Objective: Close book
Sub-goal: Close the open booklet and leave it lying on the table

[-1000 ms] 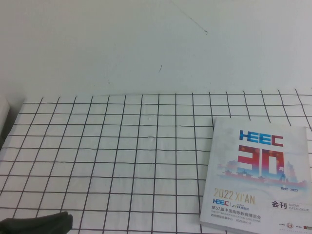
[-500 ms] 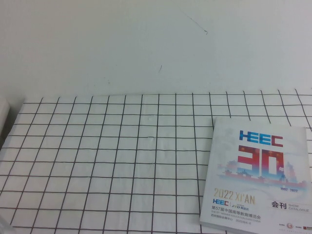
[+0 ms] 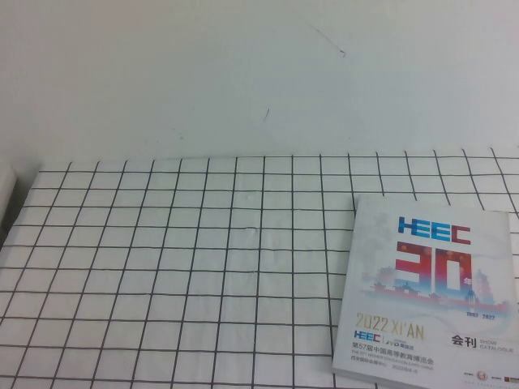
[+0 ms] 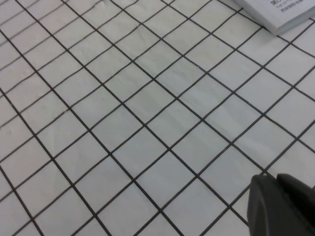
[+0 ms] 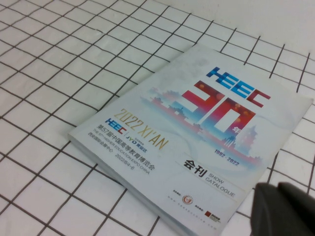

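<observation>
Starting on my left: my left end effector (image 4: 281, 206) shows only in its own wrist camera, a dark rounded bulk at the edge of the picture, over the bare surface (image 3: 178, 267), and I cannot tell how far open it is or whether it holds anything. That surface is a white cloth ruled with a black grid, faintly creased, and the high view shows it running back to a white wall (image 3: 243, 73) flecked with a few thin dark marks. Moving right, there's the book (image 3: 430, 292): closed, lying flat with its front cover up on the right side of the surface, toward my near edge, where the high view cuts off its bottom strip. The cover reads "HEEC" in blue, a big red "30" under it, and "2022 XI'AN" in gold lower down. My left wrist camera catches only one corner of it, well apart from my left end effector, and there the side of the page block shows as a pale band under the cover. The right wrist camera gives far more: almost the whole cover, tilted across the grid, with the cover sitting flush on the pages along one edge. And on my right, my right end effector (image 5: 284, 210) is another dark bulk, seen only in its own camera, in front of the book's corner by the "SHOW CATALOGUE" label; how far open it is I cannot tell, nor whether it touches the book.
</observation>
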